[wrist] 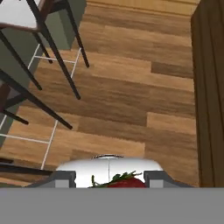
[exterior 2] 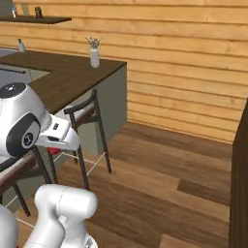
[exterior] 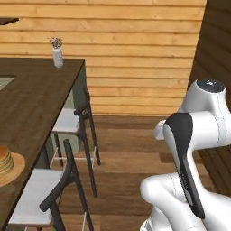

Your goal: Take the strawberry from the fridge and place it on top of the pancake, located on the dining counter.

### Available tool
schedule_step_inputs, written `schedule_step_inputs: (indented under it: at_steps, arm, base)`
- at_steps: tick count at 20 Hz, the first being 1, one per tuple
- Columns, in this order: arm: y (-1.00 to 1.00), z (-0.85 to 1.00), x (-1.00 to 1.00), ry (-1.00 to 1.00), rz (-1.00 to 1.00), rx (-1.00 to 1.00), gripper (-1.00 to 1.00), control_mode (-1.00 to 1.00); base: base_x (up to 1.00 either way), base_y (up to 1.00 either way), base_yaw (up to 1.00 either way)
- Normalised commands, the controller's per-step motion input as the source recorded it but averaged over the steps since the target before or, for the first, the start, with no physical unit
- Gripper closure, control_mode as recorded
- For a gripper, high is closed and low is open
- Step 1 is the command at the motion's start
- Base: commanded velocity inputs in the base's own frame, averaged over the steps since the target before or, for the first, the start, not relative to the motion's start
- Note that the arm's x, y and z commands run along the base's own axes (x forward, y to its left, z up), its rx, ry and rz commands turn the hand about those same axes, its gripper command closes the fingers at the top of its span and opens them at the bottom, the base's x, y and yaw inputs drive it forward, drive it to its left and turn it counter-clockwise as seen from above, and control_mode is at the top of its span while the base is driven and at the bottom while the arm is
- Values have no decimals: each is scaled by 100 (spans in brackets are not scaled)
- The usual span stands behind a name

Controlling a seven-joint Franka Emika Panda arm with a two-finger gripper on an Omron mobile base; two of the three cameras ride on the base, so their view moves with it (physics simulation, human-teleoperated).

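Plank wall (exterior: 135,45) of pale wood across the back, wooden floor (wrist: 122,100) in mixed brown boards below. Long dark brown tabletop (exterior: 31,99) of the dining counter on the left in the left base view, resting on a pale grey-green base (exterior 2: 114,104). Sink basin (exterior: 5,82) set into the tabletop at the far left edge. Dark wooden panel (wrist: 210,87) standing on the right side of the hand view. Two dark-legged stools (exterior: 74,119) with pale seats tucked along the tabletop's near side, one behind the other. Pancake stack (exterior: 4,160) on a tan plate (exterior: 16,167) near the tabletop's front corner, at the left edge of the left base view. Small white vase (exterior: 57,57) with dried flowers upright at the tabletop's far corner. Hand (wrist: 109,177) low over the floor beside the stools, well apart from the pancake. Fingers (wrist: 63,178) part-way closed, pressed against either side of the strawberry (wrist: 124,181), its green leaves pointing up in the hand view. Strawberry thus off the tabletop, gripped in the hand; small red spot (exterior 2: 51,150) under the hand in the right base view, too small to tell apart clearly.
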Motion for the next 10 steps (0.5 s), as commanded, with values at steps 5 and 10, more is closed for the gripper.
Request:
schedule_step_inputs:
  at_steps: [5,10]
  arm:
    - [0,0,0,0,0,0,100,100]
    - [0,0,0,0,0,0,100,100]
  base:
    - [61,0,81]
    - [31,0,92]
